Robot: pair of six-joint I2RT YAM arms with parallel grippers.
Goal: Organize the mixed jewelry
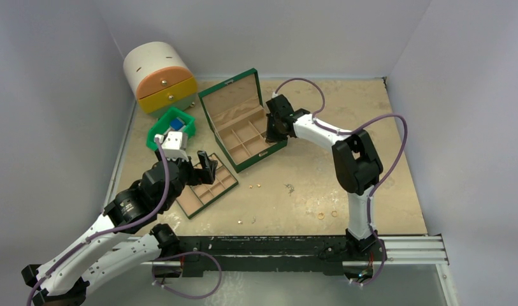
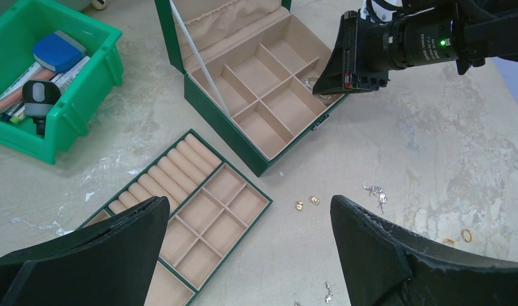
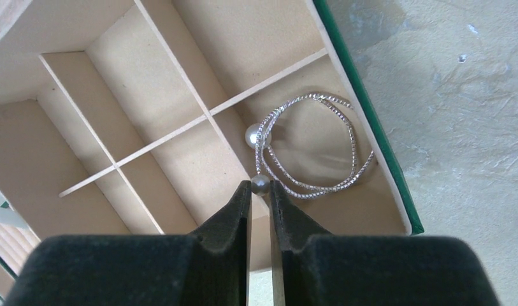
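Note:
Loose jewelry lies on the table: two gold studs (image 1: 255,187) (image 2: 306,203), a silver charm (image 1: 288,187) (image 2: 376,192), two gold rings (image 1: 327,215) (image 2: 466,235) and tiny silver bits (image 1: 247,221) (image 2: 329,292). My left gripper (image 1: 205,167) (image 2: 248,204) is open and empty, above the edge of the green tray insert (image 1: 205,191) (image 2: 205,210). My right gripper (image 1: 273,131) (image 3: 261,186) is shut on a small grey pearl bead (image 3: 261,185), over the open green jewelry box (image 1: 246,127) (image 3: 371,127). That compartment holds thin silver hoops (image 3: 313,146) and a white pearl (image 3: 257,136).
A green plastic bin (image 1: 171,127) (image 2: 71,115) with blue and wooden bits stands at the back left. A white, orange and yellow drawer unit (image 1: 159,76) sits behind it. The box lid (image 1: 230,95) stands upright. White walls close in the table.

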